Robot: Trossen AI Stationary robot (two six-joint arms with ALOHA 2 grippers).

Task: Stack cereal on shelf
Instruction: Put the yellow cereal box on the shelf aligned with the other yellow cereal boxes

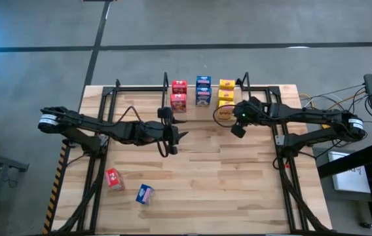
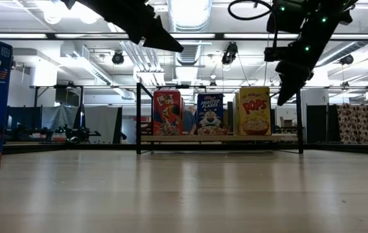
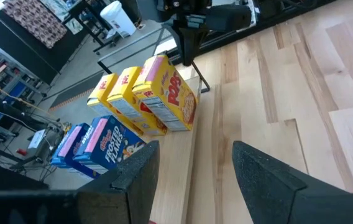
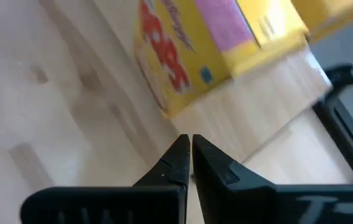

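Two loose boxes lie nearer the left arm

A red box (image 1: pixel 113 178) and a blue box (image 1: pixel 145 193) are seen on the near-left tabletop; the left gripper (image 1: pixel 176 136) is held parted and empty mid-table; the right gripper (image 1: pixel 233 121), clenched on nothing, is poised beside the yellow boxes (image 1: pixel 226 92) on the shelf (image 1: pixel 147 87).

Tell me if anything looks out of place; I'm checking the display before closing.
Two boxes lie loose on the table's near-left, far from the shelf: a red box and a blue box, both askew. The shelf rows look tidy.
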